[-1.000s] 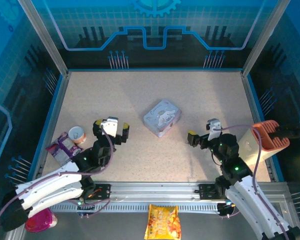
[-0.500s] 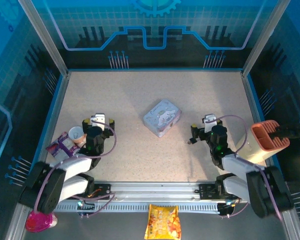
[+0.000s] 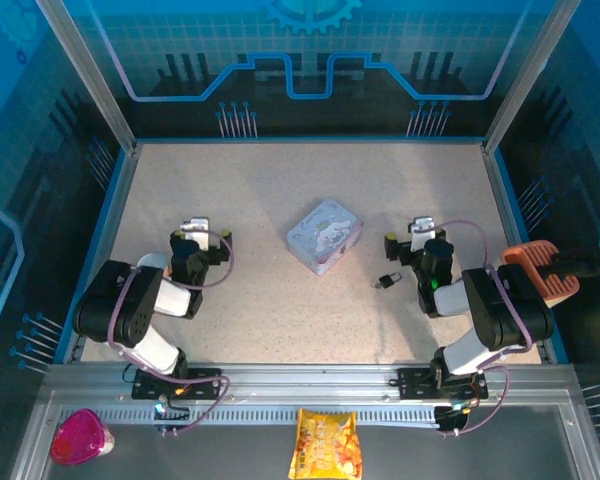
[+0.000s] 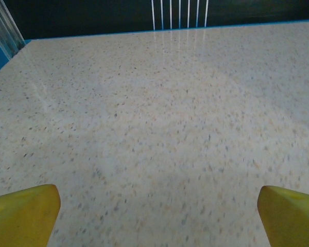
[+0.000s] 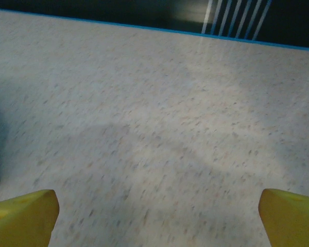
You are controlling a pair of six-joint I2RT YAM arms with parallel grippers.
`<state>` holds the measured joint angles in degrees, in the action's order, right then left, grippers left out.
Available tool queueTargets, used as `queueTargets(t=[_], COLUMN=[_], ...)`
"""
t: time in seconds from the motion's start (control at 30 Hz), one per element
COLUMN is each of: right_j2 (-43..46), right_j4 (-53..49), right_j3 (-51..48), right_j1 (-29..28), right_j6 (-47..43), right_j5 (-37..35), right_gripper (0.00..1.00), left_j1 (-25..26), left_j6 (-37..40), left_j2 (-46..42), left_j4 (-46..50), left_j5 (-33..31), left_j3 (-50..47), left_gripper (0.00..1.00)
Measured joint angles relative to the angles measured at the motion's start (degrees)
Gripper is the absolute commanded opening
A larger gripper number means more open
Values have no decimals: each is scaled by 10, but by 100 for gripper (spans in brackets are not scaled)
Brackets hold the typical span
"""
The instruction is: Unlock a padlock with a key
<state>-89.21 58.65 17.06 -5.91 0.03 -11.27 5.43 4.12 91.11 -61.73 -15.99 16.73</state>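
On the table [image 3: 280,180], the padlock [image 3: 387,281] is pictured lying loose near the right gripper [image 3: 417,243], right of the tin [image 3: 324,235]. Both jaws are spread wide, empty; the left gripper [image 3: 202,241] is poised well apart.

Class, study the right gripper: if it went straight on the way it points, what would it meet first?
Probably nothing soon. Ahead of the open right gripper lies bare speckled table as far as its blue far rim; the grey tin sits off to the left, outside that line.

Matt speckled tabletop [image 4: 154,128], embossed metal tin [image 3: 324,235]
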Motion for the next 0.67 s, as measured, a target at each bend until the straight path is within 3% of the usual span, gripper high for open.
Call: queueTargets(t=[0.13,0.67], right_j2=[1,1], right_j4=[-12,-43], right_j3=[37,38], right_j1=[0,0], right_j6=[6,10], right_j5=[-23,-33], right_gripper=[100,100], left_j1=[-18,-20], left_j6=[-25,-42], left_j2=[-8,-9], left_j4=[25,55], left_j5=[-3,-5], left_j3=[35,35], left_gripper=[99,99])
